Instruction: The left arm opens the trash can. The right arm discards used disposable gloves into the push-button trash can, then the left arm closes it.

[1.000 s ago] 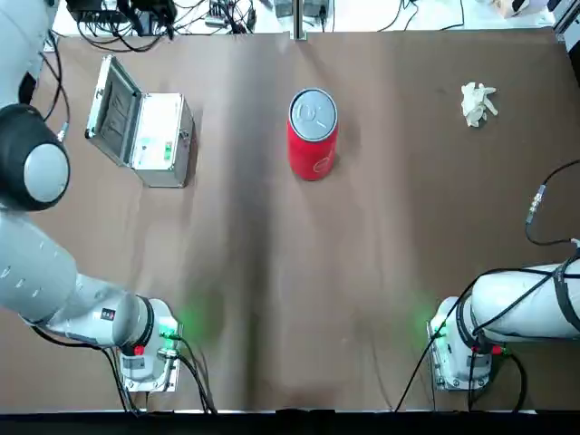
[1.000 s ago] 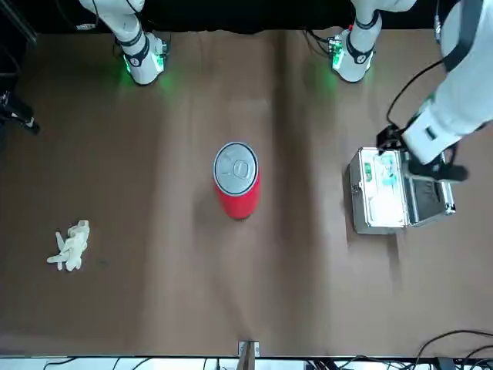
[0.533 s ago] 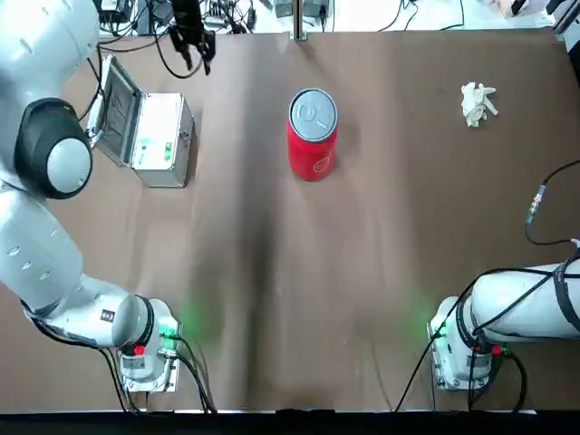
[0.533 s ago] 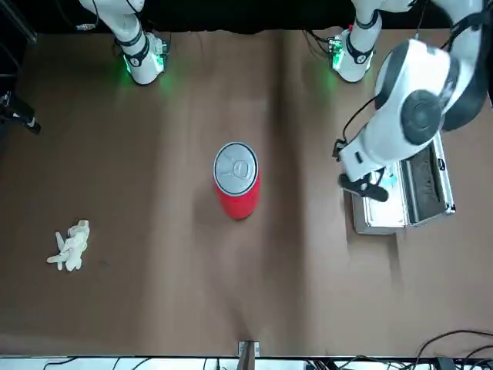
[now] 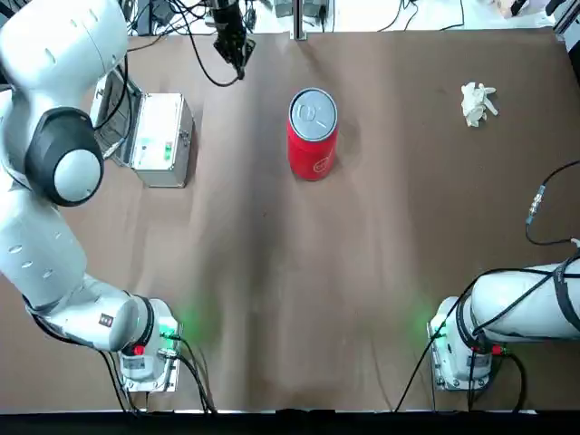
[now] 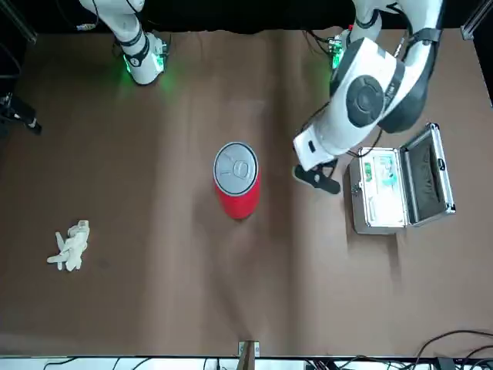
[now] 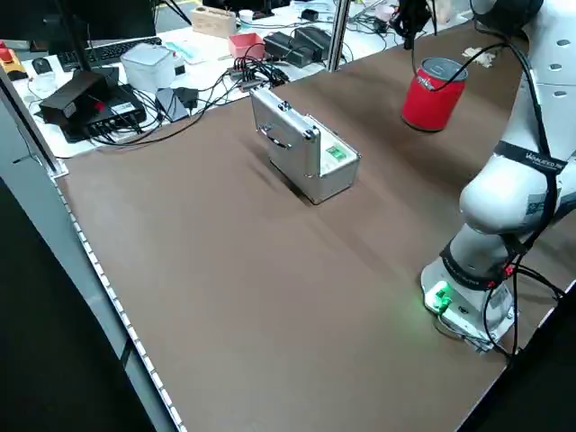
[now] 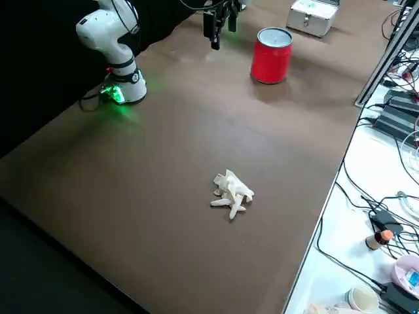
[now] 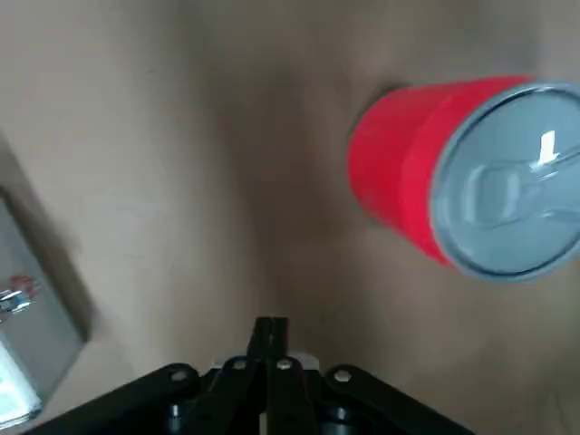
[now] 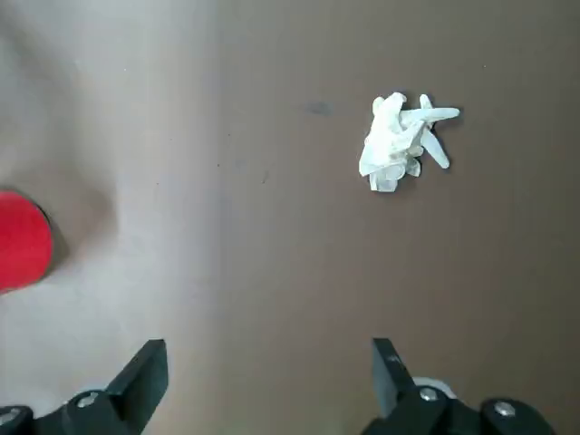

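The red trash can (image 5: pixel 312 152) stands upright at the table's middle back, and its grey lid (image 5: pixel 313 113) lies flat and closed. My left gripper (image 5: pixel 238 60) hovers to the can's left, a little farther back and apart from it. In the left wrist view its fingers (image 9: pixel 270 330) are pressed together with nothing between them, and the can (image 9: pixel 426 172) lies off to one side. The white gloves (image 5: pixel 477 101) lie bunched at the far right of the table. My right gripper (image 10: pixel 267 372) hangs high and open, looking down on the gloves (image 10: pixel 399 143).
A silver box (image 5: pixel 159 138) with its hinged lid raised sits at the back left, under the left arm's reach. Cables and equipment line the table's far edge (image 5: pixel 296 33). Both arm bases stand at the near edge.
The left arm has swung from over the silver box toward the red can, and its gripper now hangs beside the can. Can, gloves and right arm have not moved.
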